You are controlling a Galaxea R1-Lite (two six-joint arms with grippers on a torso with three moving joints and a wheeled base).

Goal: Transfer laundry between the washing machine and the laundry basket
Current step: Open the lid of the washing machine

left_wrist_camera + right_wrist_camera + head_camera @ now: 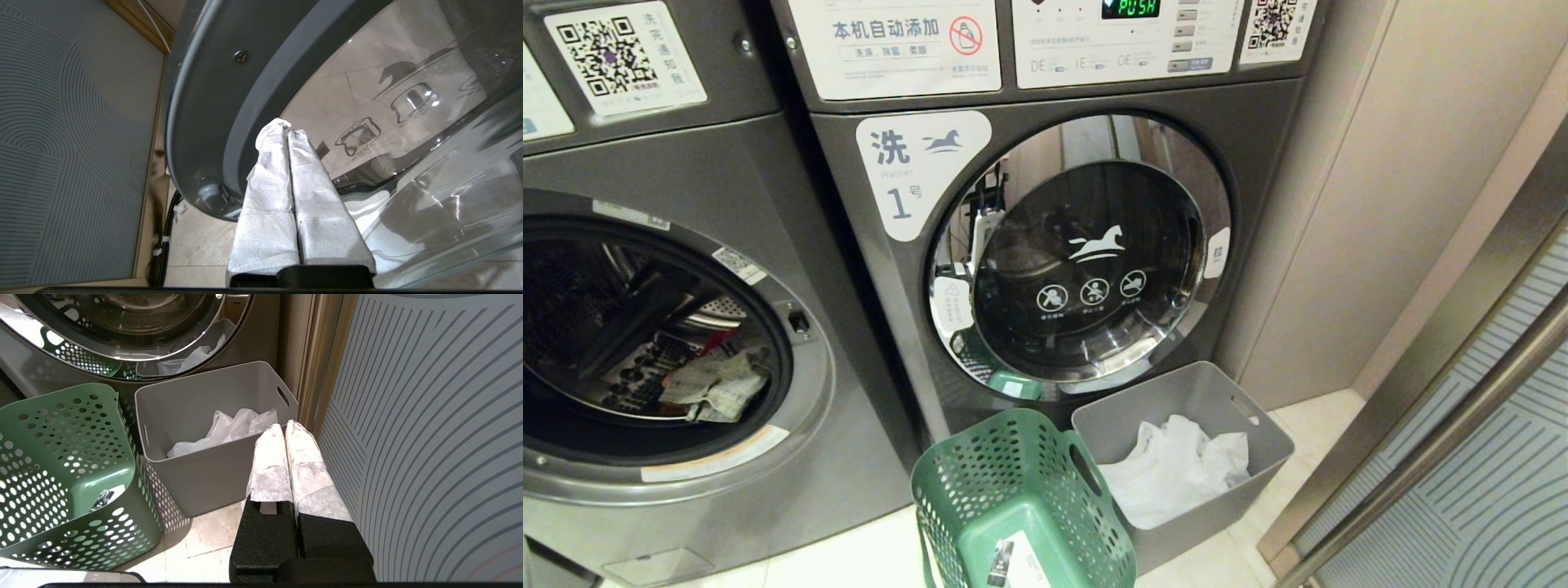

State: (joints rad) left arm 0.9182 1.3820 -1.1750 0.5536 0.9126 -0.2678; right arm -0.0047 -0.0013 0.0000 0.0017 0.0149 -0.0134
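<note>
Left gripper (288, 132): fingers pressed together, empty, tips against the open washer door (367, 102). Right gripper (284, 428): clenched, empty, parked beside the grey bin (212, 486). Green laundry basket (980, 490) holds 0 garments; crumpled cloth (715, 384) lies in the open drum. Transfer not started.

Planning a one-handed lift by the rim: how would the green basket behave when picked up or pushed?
The green basket is probably light: thin perforated walls, and almost nothing shows inside. Gripped at one rim it would likely tilt and flex somewhat. Pushed, it should slide easily on the smooth floor tile, perhaps bumping the adjacent grey bin.
</note>
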